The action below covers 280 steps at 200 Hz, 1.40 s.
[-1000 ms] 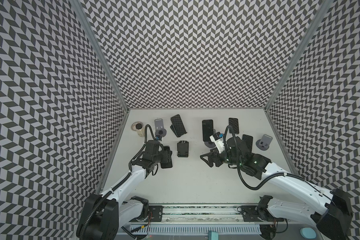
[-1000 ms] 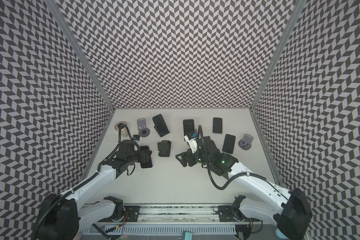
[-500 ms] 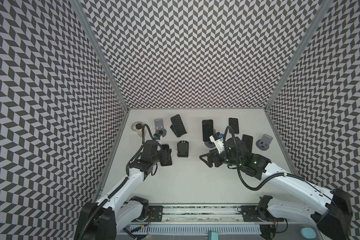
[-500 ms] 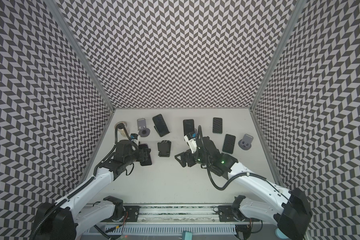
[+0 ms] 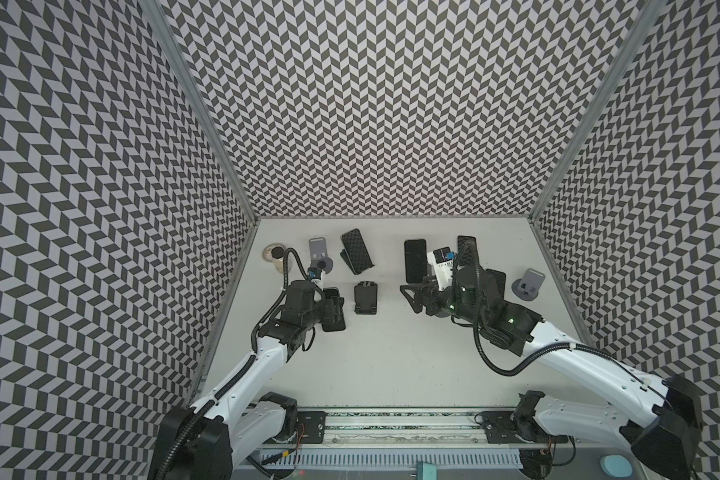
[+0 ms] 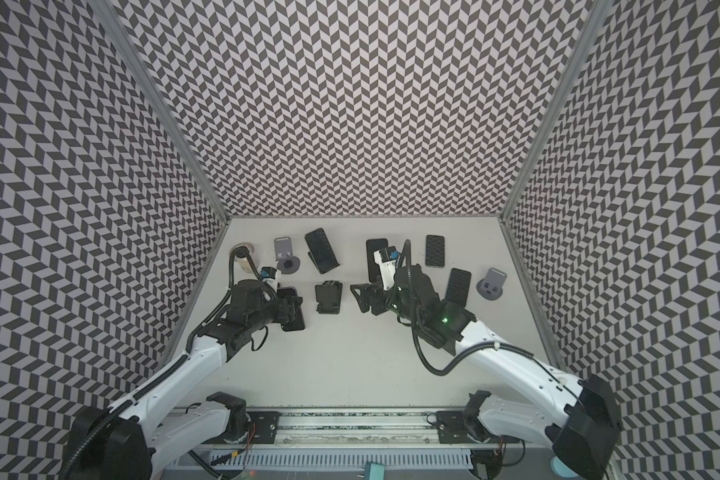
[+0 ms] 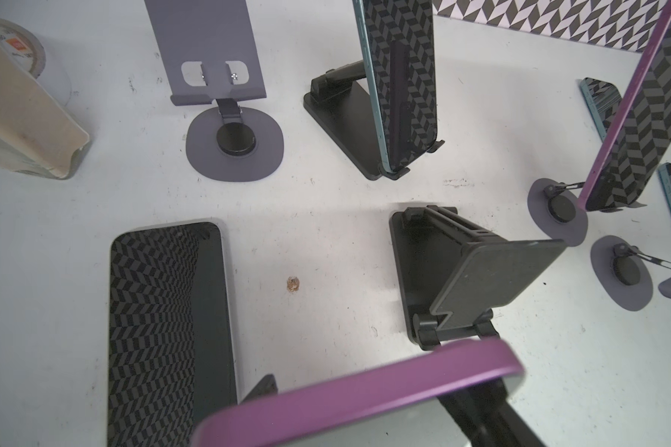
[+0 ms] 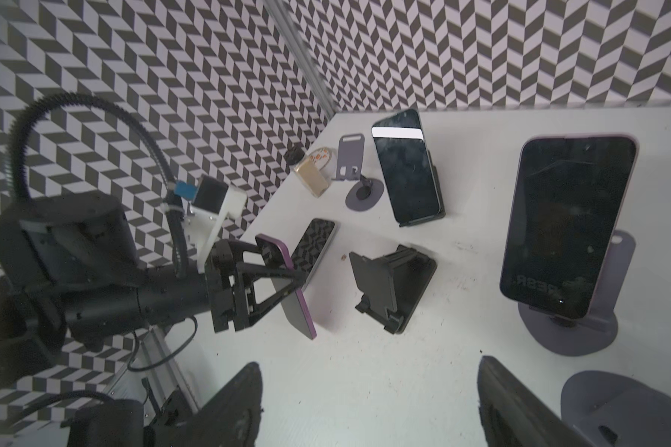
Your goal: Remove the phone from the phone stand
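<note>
At the left of the table, the left pincer is clamped on the purple phone. It holds the phone tilted on edge, off the empty black phone stand just beside it and above a second phone that lies flat. Whether the held phone's lower corner touches the table cannot be told. Compared with a second ago, the grip is the same, and pincer and phone sit only slightly nearer the back wall in both top views. The left arm runs from its base at the near edge diagonally toward the middle. Its white forearm ends in a black wrist that turns the pincer toward the stand. Across the stand, the right pincer stands wide with nothing between its fingers, a shade narrower than before and clearly nearer the back wall. The right arm stretches from the near right corner toward the centre, with its pincer facing the stand from the opposite side.
</note>
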Each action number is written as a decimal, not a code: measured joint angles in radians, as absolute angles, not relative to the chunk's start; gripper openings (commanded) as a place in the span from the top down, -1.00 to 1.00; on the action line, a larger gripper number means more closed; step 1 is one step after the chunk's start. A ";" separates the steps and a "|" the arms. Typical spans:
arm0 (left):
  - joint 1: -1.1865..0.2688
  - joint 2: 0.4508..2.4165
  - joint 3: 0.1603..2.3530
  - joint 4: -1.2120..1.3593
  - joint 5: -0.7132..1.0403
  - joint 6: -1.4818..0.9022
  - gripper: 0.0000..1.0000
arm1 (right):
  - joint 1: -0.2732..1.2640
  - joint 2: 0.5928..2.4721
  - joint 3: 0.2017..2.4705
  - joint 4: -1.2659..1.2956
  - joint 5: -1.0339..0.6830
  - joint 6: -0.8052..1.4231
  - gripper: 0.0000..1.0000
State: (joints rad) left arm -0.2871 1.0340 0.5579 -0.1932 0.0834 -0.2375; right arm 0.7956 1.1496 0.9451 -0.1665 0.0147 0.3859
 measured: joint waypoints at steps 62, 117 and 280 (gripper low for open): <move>-0.287 1.052 0.587 -0.252 0.099 -0.244 -0.20 | 0.796 1.234 1.307 -0.271 0.083 0.402 -0.68; -0.287 1.164 0.762 -0.382 0.100 -0.282 -0.21 | 0.796 1.308 1.498 -0.453 0.042 0.506 -0.63; -0.287 1.353 0.902 -0.619 0.080 -0.281 -0.25 | 0.956 1.538 1.471 -0.695 -0.207 0.578 -0.59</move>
State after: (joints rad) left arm -0.2871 1.3529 0.9024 -0.6193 0.0799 -0.2806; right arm 0.9558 1.5383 1.4708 -0.6949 -0.2070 0.5777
